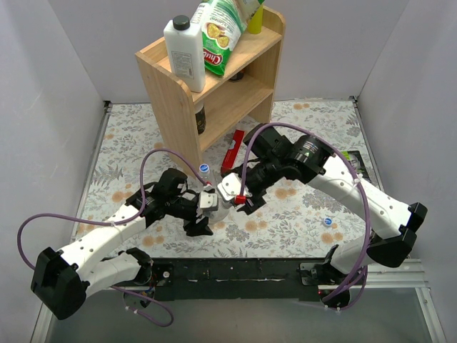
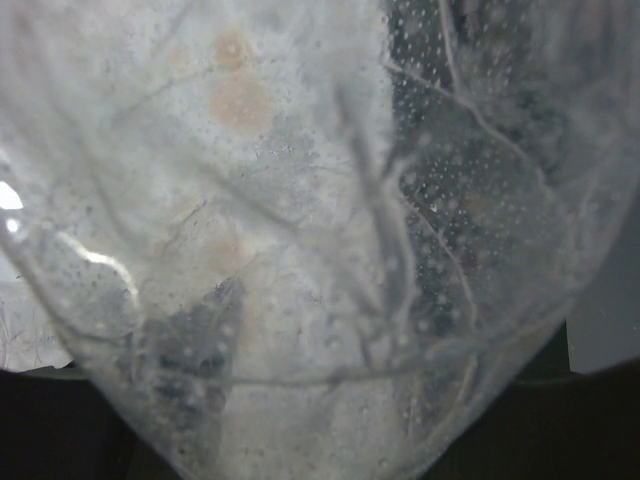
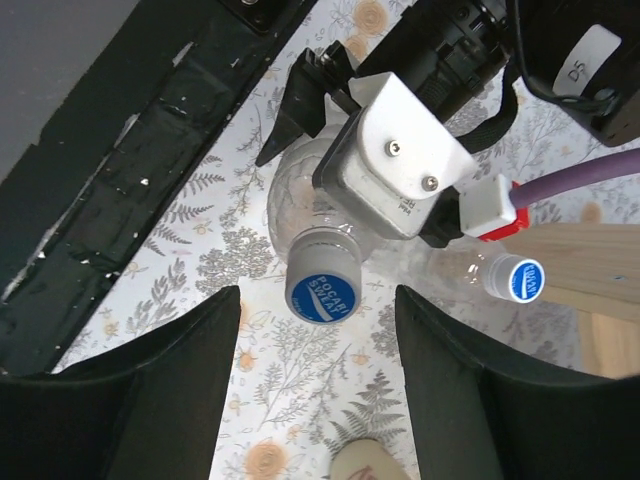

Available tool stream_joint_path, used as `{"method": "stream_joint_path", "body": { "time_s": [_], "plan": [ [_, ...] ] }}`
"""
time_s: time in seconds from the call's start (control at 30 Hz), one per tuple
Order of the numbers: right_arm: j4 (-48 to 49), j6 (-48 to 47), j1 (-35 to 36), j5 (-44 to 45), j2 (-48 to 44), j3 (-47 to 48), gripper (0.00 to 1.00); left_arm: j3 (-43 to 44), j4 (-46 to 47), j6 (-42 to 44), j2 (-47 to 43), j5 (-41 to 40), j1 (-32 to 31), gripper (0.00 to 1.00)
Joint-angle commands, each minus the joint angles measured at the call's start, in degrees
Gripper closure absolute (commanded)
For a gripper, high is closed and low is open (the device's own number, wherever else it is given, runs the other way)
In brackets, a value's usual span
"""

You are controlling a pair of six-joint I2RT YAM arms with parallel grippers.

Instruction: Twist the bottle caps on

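Note:
My left gripper (image 1: pixel 201 213) is shut on a clear bottle (image 1: pixel 223 209) and holds it tilted, cap end up, well above the table. That bottle (image 2: pixel 300 250) fills the left wrist view and hides the fingers. In the right wrist view its blue cap (image 3: pixel 322 285) sits on the neck and faces my right gripper (image 3: pixel 320 400), which is open and empty with the cap just beyond its fingertips. My right gripper (image 1: pixel 240 196) is close to the bottle's neck. A second capped bottle (image 1: pixel 204 170) stands behind; its cap also shows in the right wrist view (image 3: pixel 520 278). A loose blue cap (image 1: pixel 328 222) lies at the right.
A wooden shelf (image 1: pixel 168 89) stands at the back with a white jug (image 1: pixel 184 53) and a green snack bag (image 1: pixel 218 36) on top. A red flat object (image 1: pixel 232 148) lies near its foot. A beige rounded thing (image 3: pixel 365 462) lies below my right fingers.

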Motion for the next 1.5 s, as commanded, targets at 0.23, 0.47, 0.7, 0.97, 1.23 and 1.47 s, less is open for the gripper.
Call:
{"method": "stream_joint_path", "body": {
  "time_s": [0.23, 0.47, 0.7, 0.97, 1.23, 1.47],
  "plan": [
    [0.63, -5.86, 1.50, -0.48, 1.30, 1.20, 0.57, 2.48, -0.96, 2.26, -0.54, 2.43, -0.29, 1.00],
    [1.76, 3.85, 1.41, 0.30, 4.11, 1.73, 0.96, 2.04, 2.37, -1.41, -1.16, 1.02, -0.29, 1.00],
    [3.01, 42.50, -8.57, -7.98, 14.30, 5.51, 0.99, 1.43, 6.07, -4.68, -1.68, -1.97, -0.29, 1.00],
    [4.14, 44.77, -13.26, -12.87, 15.54, 10.95, 0.97, 0.11, 4.14, -3.90, -2.39, -1.36, -0.29, 1.00],
    [-4.20, 16.76, -14.76, -16.57, 5.39, 11.51, 0.38, 0.20, -1.92, 2.16, -2.48, 1.37, -0.29, 1.00],
    [0.53, 2.31, -4.92, -5.41, -5.72, -4.32, 0.29, 1.16, -1.93, 2.52, -1.33, 3.30, -0.29, 1.00]
  ]
}}
